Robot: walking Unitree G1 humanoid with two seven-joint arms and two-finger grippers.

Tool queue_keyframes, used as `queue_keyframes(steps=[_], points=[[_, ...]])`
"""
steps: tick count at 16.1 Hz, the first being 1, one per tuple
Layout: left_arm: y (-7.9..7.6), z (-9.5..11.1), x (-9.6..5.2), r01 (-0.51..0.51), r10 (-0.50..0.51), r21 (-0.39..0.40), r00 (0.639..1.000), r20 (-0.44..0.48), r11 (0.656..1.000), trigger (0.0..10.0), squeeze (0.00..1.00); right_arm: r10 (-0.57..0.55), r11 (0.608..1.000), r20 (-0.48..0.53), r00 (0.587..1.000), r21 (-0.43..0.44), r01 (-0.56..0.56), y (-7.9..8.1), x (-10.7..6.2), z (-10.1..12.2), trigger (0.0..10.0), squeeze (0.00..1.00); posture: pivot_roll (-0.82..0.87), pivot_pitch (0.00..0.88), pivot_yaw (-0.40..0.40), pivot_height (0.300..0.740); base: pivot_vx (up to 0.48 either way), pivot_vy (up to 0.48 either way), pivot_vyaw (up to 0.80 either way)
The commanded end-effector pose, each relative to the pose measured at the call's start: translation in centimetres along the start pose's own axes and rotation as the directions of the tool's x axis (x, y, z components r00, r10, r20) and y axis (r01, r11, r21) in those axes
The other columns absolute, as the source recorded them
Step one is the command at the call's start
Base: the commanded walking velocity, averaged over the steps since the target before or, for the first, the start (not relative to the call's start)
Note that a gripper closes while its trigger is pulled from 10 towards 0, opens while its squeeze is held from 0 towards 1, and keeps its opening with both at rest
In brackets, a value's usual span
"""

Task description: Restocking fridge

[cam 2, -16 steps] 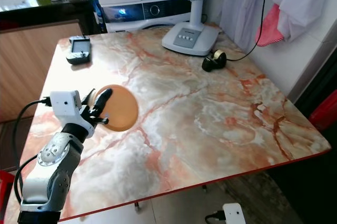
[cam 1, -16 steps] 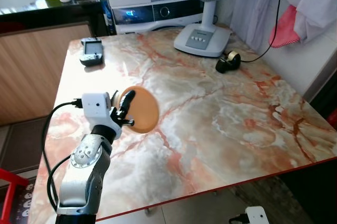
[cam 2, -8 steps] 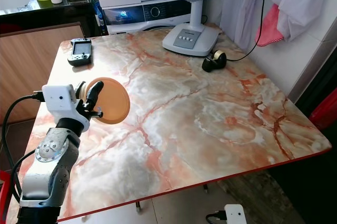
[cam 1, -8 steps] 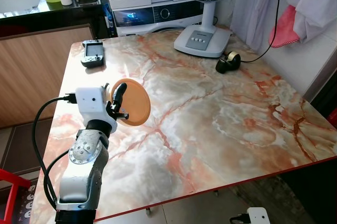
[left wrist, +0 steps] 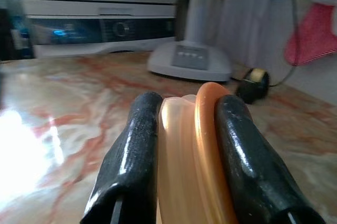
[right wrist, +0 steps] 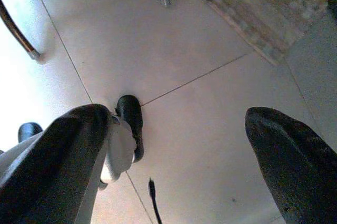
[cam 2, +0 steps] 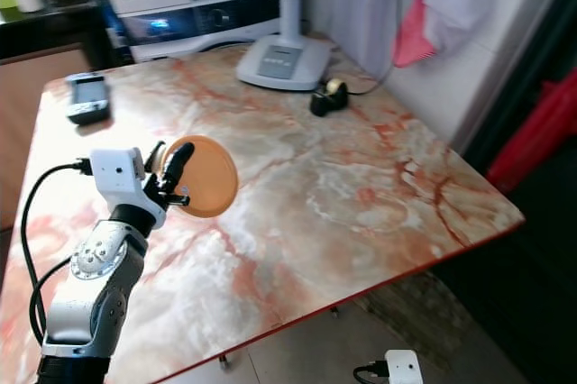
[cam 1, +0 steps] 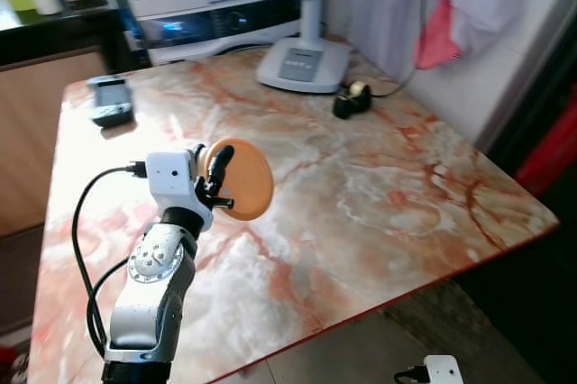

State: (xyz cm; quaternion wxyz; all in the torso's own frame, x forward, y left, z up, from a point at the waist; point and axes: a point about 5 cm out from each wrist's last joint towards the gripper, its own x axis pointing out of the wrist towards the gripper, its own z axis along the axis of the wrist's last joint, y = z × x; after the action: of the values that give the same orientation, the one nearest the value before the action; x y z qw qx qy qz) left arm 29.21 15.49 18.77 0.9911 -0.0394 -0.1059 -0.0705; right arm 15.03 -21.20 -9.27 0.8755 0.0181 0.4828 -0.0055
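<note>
My left gripper (cam 1: 209,175) is shut on an orange round lidded container (cam 1: 243,179), held on edge above the left part of the marble table (cam 1: 379,195). In the left wrist view the container (left wrist: 190,150) sits squeezed between the two black fingers (left wrist: 129,155), its orange lid beside a paler body. My right gripper (right wrist: 174,150) hangs low below the table's front edge, fingers spread wide over the tiled floor (right wrist: 174,50) with nothing between them.
A white fan base (cam 1: 302,61) stands at the table's far side, a black tape roll (cam 1: 352,98) with its cord beside it. A dark handheld device (cam 1: 110,100) lies at the far left. Clothes (cam 1: 451,5) hang on the right wall; an appliance (cam 1: 216,19) stands behind.
The whole view has swung, so the table and fan sit further left in the picture. The left gripper keeps its hold on the container, raised at about the same height.
</note>
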Motion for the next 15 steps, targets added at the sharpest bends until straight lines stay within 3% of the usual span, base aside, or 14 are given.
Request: queue_keyframes(steps=[1,4,15], points=[[-0.19,0.66,-0.07,0.016,-0.017,0.016,0.999,0.036,1.000,10.0,0.00,-0.002,1.000,-0.011,1.000,0.008,0.002,-0.01,-0.02,-0.19,10.0,0.00,0.02,0.057,0.011,0.740,0.000,0.000,-0.77],[-0.37,0.69,-0.11,0.037,-0.039,0.061,0.999,0.037,0.997,10.0,0.00,0.001,1.000,-0.015,1.000,0.004,-0.001,0.05,-0.02,-0.26,10.0,0.00,0.03,0.055,0.012,0.740,0.000,-0.249,-0.77],[-1.03,0.29,0.00,0.073,-0.074,0.038,0.997,0.026,0.997,10.0,0.00,-0.001,1.000,-0.026,1.000,-0.002,0.001,0.16,0.00,-0.39,10.0,0.00,0.03,0.039,0.017,0.740,0.000,0.000,-0.77]])
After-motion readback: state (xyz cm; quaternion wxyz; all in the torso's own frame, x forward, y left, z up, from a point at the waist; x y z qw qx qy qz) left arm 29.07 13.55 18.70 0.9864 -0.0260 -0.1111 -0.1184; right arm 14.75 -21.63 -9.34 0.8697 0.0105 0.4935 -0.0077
